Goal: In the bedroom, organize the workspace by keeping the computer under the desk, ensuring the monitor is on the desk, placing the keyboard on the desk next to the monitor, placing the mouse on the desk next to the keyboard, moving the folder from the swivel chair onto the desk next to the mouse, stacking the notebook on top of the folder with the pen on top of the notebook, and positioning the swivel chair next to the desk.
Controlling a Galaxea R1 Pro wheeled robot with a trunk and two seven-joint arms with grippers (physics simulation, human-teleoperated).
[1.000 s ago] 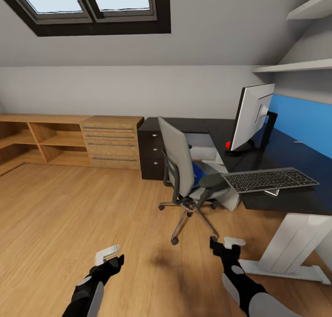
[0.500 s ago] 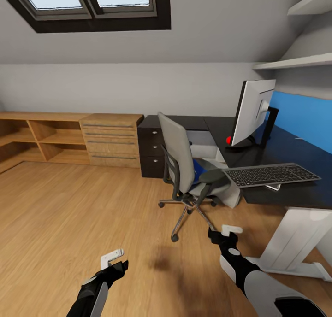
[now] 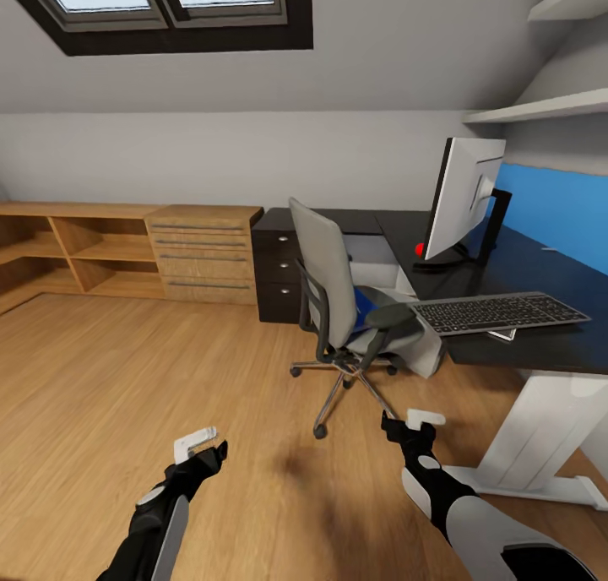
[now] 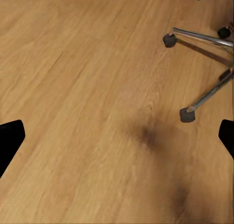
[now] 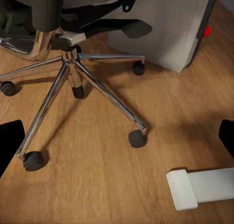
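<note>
The swivel chair [image 3: 336, 290] stands on the floor in front of the desk [image 3: 540, 270], with the blue folder [image 3: 365, 309] on its seat. The monitor [image 3: 465, 198] and the keyboard [image 3: 498, 312] are on the desk, and a thin pale object sticks out under the keyboard's front edge. The grey computer [image 3: 429, 355] sits under the desk behind the chair, also seen as the computer [image 5: 165, 24]. I cannot make out the mouse, notebook or pen. My left gripper [image 3: 203, 450] [image 4: 117, 136] and right gripper [image 3: 409, 422] [image 5: 117, 136] hang open and empty above the floor.
Low wooden shelving [image 3: 127, 252] lines the back wall at left. A black drawer unit [image 3: 274, 268] ends the desk. The chair's chrome star base [image 5: 73, 70] and castors spread near my right gripper. A white desk foot [image 5: 204, 187] lies on the floor.
The whole view has shifted a little as the camera moved toward the chair. My right gripper has risen slightly and my left gripper has come back up after dipping.
</note>
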